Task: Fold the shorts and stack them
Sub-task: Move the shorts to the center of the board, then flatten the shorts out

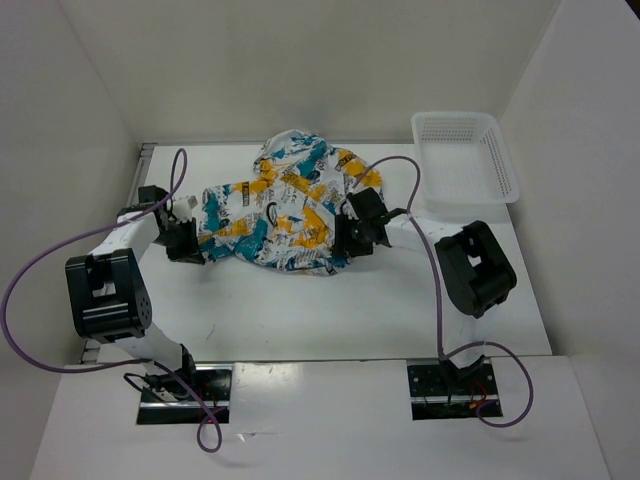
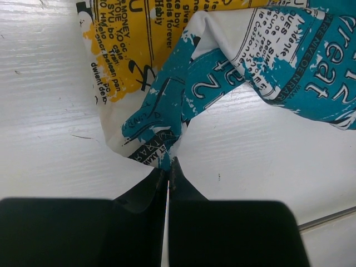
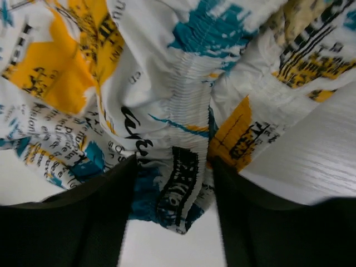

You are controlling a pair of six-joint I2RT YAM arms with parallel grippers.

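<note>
Left gripper (image 2: 168, 167) pinches the crumpled white, teal-and-orange printed fabric shorts (image 1: 270, 215), right gripper (image 3: 173, 189) apparently open; nothing folded yet.

table (image 1: 300, 320) — white | shorts (image 1: 270, 215) — crumpled, mid | mesh basket (image 1: 462, 172) far-right corner

So the left arm (image 1: 108, 290) is stretched out toward the far left, and the left gripper (image 2: 169, 166) is pinched tight on a corner of the shorts (image 2: 167, 100). The right arm (image 1: 478, 268) bends in from the right. The right gripper (image 3: 173, 167) is down low, jaws spread, cloth loose between them.
</note>
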